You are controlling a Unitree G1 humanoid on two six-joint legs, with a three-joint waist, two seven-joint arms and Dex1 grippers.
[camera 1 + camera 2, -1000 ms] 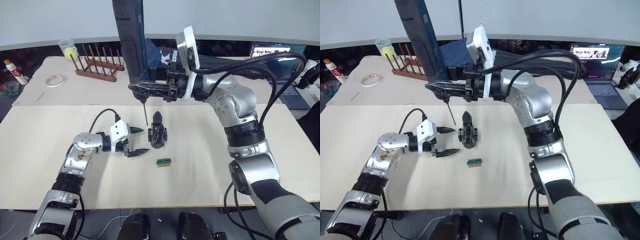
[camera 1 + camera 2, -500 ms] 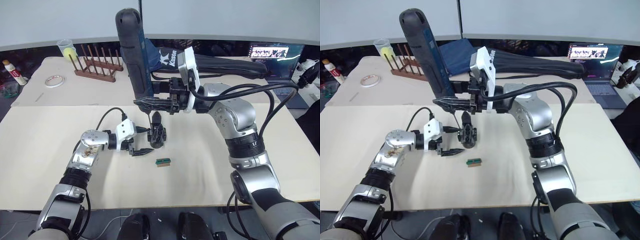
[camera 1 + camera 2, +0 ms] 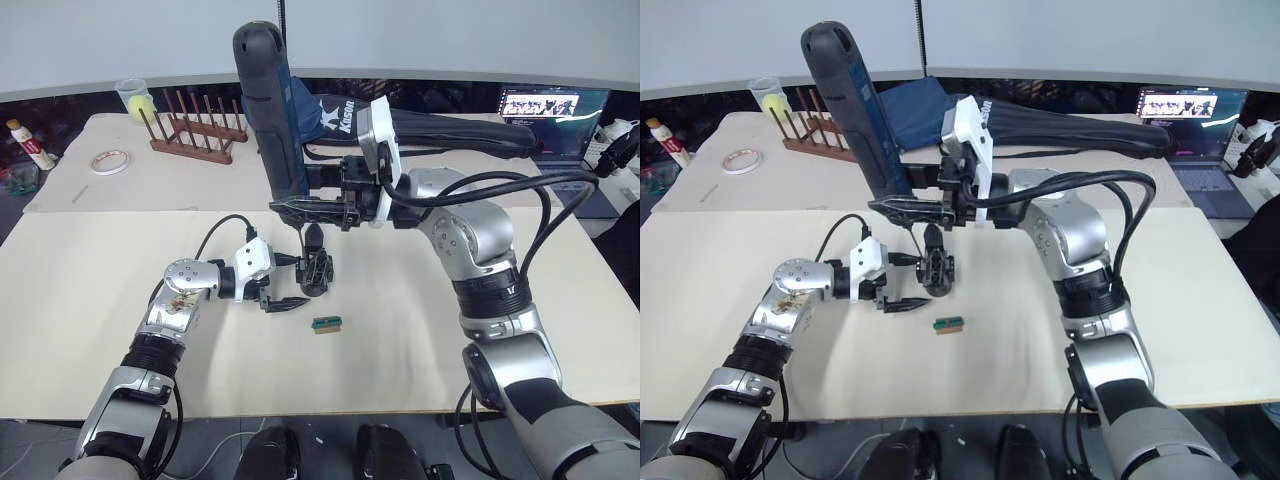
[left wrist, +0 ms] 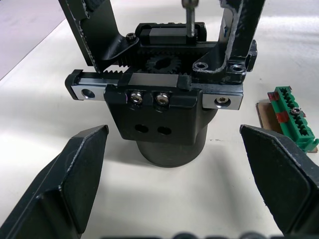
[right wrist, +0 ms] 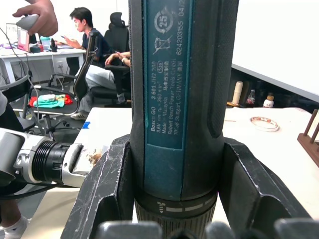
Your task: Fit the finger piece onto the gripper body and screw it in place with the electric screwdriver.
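Note:
The gripper body (image 3: 316,274) stands upright on the cream table (image 3: 480,340), with a pointed black finger piece (image 3: 313,238) rising from its top. My left gripper (image 3: 289,283) is open, its fingers (image 4: 75,184) lying on either side of the body's round base without touching it. Above, my right gripper (image 3: 292,206) is shut on the electric screwdriver (image 3: 268,110), which is held nearly upright. Its thin silver bit (image 4: 189,17) comes down onto the top of the body beside the finger piece. In the right wrist view the screwdriver (image 5: 179,99) sits clamped between both fingers.
A small green-and-brown block (image 3: 326,324) lies just in front of the body. On the back table are a wooden rack (image 3: 195,130), a tape roll (image 3: 109,160), a cup (image 3: 135,98) and a long black bag (image 3: 450,130), with a bottle off beyond its left edge. Seated people (image 5: 94,55) show in the background.
Over the second, my right gripper brought the screwdriver down until its bit reached the body. My left gripper moved in around the body's base. Little has changed in the last half second.

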